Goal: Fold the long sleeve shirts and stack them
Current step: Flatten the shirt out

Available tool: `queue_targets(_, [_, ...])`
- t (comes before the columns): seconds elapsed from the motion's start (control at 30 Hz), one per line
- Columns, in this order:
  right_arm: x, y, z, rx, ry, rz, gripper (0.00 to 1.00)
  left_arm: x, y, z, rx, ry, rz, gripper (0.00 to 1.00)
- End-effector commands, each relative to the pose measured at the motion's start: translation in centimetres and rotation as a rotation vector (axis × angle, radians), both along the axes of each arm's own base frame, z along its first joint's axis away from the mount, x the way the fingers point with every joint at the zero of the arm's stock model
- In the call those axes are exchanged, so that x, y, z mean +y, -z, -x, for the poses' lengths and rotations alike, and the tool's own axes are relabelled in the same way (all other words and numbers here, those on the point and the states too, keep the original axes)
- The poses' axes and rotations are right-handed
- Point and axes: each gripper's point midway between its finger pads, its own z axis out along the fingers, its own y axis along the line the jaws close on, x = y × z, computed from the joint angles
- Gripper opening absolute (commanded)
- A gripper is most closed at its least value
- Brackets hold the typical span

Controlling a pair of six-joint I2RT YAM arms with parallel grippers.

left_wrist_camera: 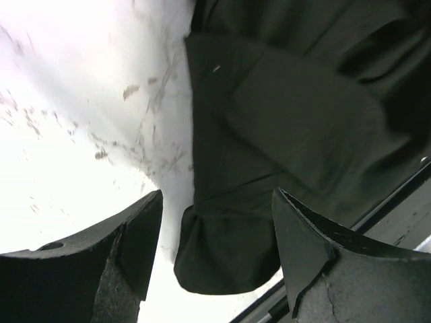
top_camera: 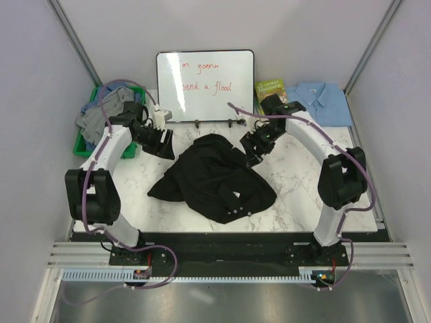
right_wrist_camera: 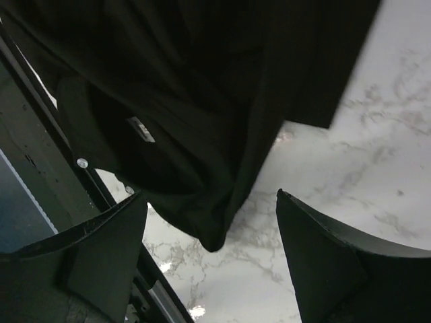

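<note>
Top external view: the black shirt (top_camera: 215, 178) lies crumpled in the middle of the marble worktop (top_camera: 303, 195), not yet folded. A light blue shirt (top_camera: 323, 101) lies flat at the far right corner, and grey and blue shirts (top_camera: 104, 111) are heaped in a green bin (top_camera: 84, 142) at the far left.

The black shirt looks soft, light and limp. It will likely sag and bunch when lifted, so it is best taken at two spread points such as the shoulders or the hem corners rather than at a loose fold.

The left arm (top_camera: 108, 151) reaches in, elbow bent, with its wrist just beside the shirt's far left edge. The right arm (top_camera: 316, 141) mirrors it at the far right edge. Both wrist views show the jaws spread above the cloth (left_wrist_camera: 289, 121) (right_wrist_camera: 188, 101), with nothing pinched between them.
</note>
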Motion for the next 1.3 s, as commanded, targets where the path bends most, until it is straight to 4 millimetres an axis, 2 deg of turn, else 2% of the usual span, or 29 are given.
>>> queue_targets(0.0, [1.9,3.3,-2.2,-0.011,0.038,0.062,0.82,1.3,2.2,0.0,0.047,0.036,-0.025,0.73])
queue_targets(0.1, [1.5,5.5,-3.4,0.019,0.094,0.123,0.79,0.7,2.3,-1.1,0.042,0.017,0.006,0.75])
queue_targets(0.17, [1.4,6.1,-3.7,0.032,0.103,0.143,0.75,0.0,2.0,-1.6,0.039,0.028,0.026,0.75])
queue_targets(0.37, [0.5,8.5,0.2,0.160,0.071,0.167,0.72,-2.5,2.7,-2.1,0.033,0.093,0.030,0.75])
queue_targets(0.47, [0.2,9.6,1.1,0.187,0.086,0.177,0.63,-3.6,3.2,-2.5,0.080,0.071,0.084,0.74])
queue_targets(0.5, [0.1,9.9,0.9,0.177,0.091,0.181,0.60,-3.8,3.4,-2.5,0.089,0.066,0.088,0.73])
queue_targets(0.57, [-0.2,10.4,1.0,0.177,0.099,0.195,0.45,-4.5,3.9,-2.6,0.116,0.054,0.106,0.72])
queue_targets(0.6, [-0.4,10.7,0.9,0.173,0.104,0.209,0.39,-4.8,3.9,-2.6,0.128,0.050,0.119,0.68])
queue_targets(0.63, [-0.4,10.6,0.6,0.164,0.108,0.213,0.27,-5.0,3.8,-2.7,0.135,0.046,0.133,0.65])
queue_targets(0.67, [-0.5,10.5,0.4,0.154,0.110,0.216,0.20,-5.3,3.7,-2.6,0.155,0.033,0.158,0.60])
queue_targets(0.7, [-0.6,10.2,0.0,0.136,0.116,0.219,0.14,-5.6,3.6,-2.6,0.159,0.036,0.170,0.47])
queue_targets(0.73, [-0.6,9.7,-0.8,0.104,0.123,0.227,0.01,-5.6,3.2,-2.7,0.157,0.033,0.184,0.40])
queue_targets(0.77, [-0.7,9.4,-1.2,0.090,0.130,0.230,0.00,-6.0,2.5,-2.6,0.156,0.033,0.210,0.27])
queue_targets(0.83, [-0.8,8.1,-2.3,0.049,0.147,0.223,0.00,-6.3,0.9,-2.9,0.126,0.039,0.238,0.16])
queue_targets(0.87, [-1.0,7.7,-2.7,0.036,0.157,0.220,0.00,-6.3,-0.5,-3.1,0.086,0.035,0.242,0.08])
queue_targets(0.97, [-1.3,6.1,-4.1,-0.016,0.169,0.212,0.00,-6.0,-3.6,-4.4,-0.031,0.012,0.230,0.03])
queue_targets(1.0, [-1.4,5.1,-4.9,-0.045,0.173,0.205,0.00,-5.9,-5.9,-4.6,-0.095,0.013,0.233,0.02])
queue_targets(1.07, [-2.5,4.0,-6.0,-0.063,0.199,0.206,0.00,-5.6,-8.0,-4.9,-0.167,0.016,0.214,0.02])
queue_targets(1.1, [-2.8,2.4,-7.3,-0.105,0.213,0.193,0.00,-5.5,-10.3,-4.5,-0.235,0.031,0.211,0.02])
queue_targets(1.2, [-5.1,-0.6,-8.8,-0.155,0.242,0.191,0.00,-6.0,-12.7,-1.6,-0.298,0.164,0.168,0.02])
queue_targets(1.23, [-5.7,-1.2,-8.9,-0.173,0.224,0.201,0.00,-7.0,-13.3,1.6,-0.323,0.278,0.128,0.02])
queue_targets(1.27, [-7.0,-1.9,-8.8,-0.176,0.236,0.220,0.00,-7.7,-13.3,4.0,-0.318,0.351,0.116,0.02])
